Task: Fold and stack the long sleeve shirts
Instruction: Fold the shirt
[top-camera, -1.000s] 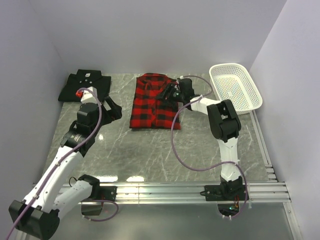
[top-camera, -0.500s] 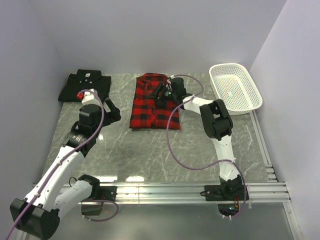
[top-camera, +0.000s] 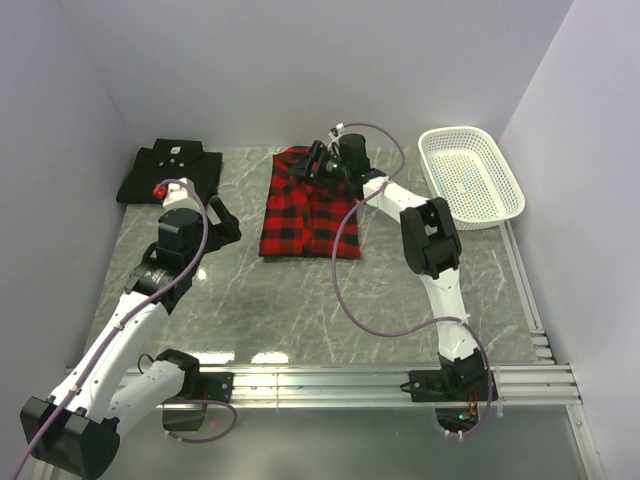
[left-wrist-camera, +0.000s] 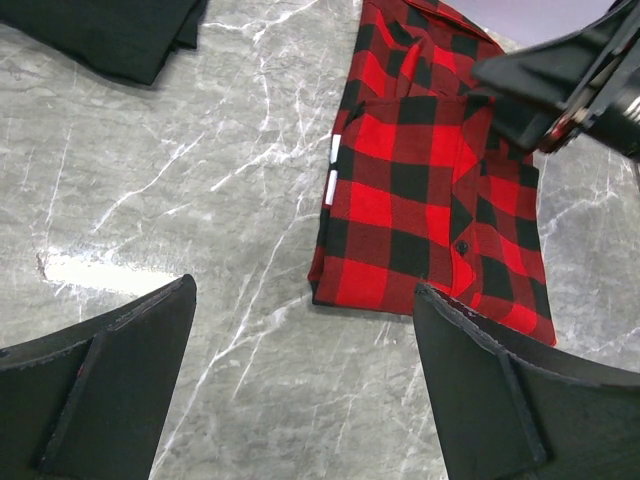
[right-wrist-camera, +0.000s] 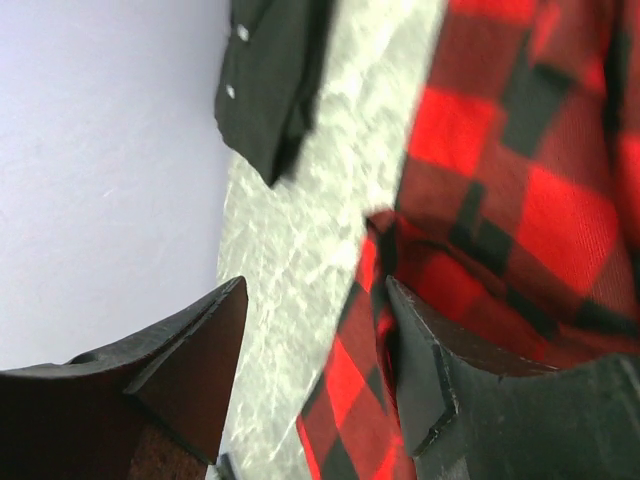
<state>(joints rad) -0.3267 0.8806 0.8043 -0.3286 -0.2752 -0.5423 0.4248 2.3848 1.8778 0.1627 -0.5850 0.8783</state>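
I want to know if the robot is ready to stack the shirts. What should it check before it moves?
1. Plaid shirt folded flat on the table: ok.
2. Black shirt folded, lying apart at the far left: ok.
3. Right gripper open at the plaid shirt's far edge: ok.
4. Enough cloth between its fingers for a firm grip: cannot tell.
5. Left gripper open and holding nothing: ok.
6. Shirts stacked: not ok, not yet done.
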